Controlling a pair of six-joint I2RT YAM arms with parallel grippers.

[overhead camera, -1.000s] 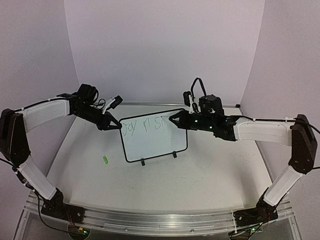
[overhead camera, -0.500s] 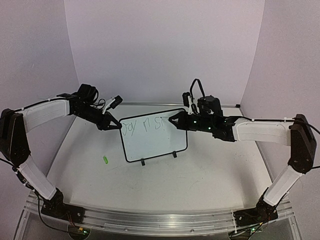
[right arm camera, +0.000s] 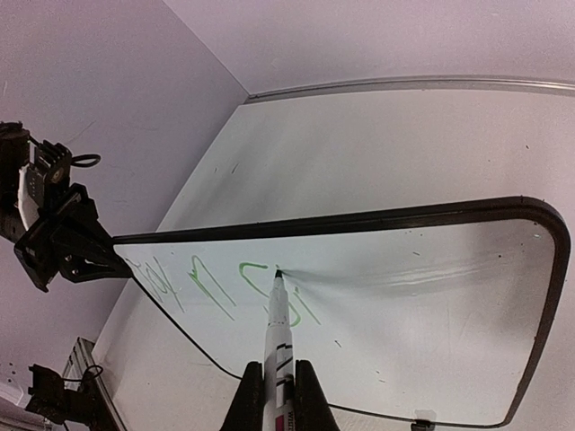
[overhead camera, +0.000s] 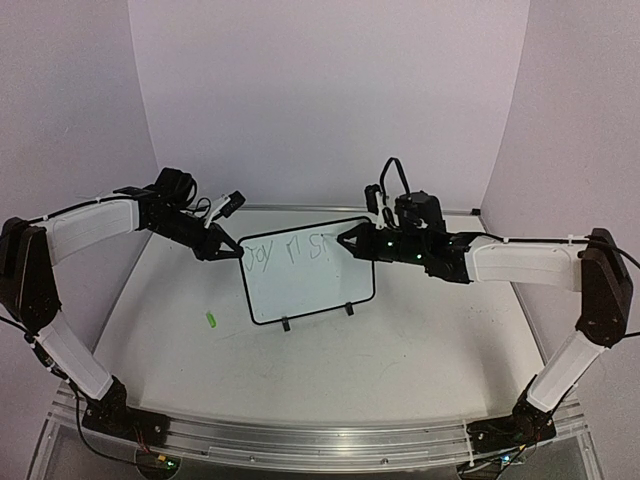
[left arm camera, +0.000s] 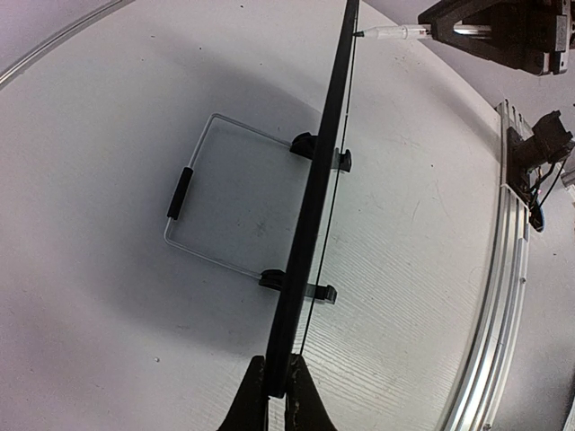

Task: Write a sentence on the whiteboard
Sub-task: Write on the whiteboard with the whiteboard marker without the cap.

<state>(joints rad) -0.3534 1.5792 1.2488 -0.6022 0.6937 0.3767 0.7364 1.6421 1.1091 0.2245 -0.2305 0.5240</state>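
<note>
Writing first line of sentence point(overhead camera: 290, 247) on whiteboard point(right arm camera: 431, 296) with marker point(right arm camera: 280, 328) clamped in right gripper point(right arm camera: 277, 397), bracing whiteboard's side edge in pinched-tight left gripper point(left arm camera: 278, 397), next probably needing short strokes rightward along whiteboard.

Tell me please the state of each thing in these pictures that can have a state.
whiteboard, upright on its feet, held at one edge.
marker, uncapped, tip touching the whiteboard.
sentence, unfinished, only part of one green line written.
left gripper, shut on the whiteboard's left edge.
right gripper, shut on the marker.
small green piece, lying on the table, apart from the whiteboard, perhaps the cap.
</note>
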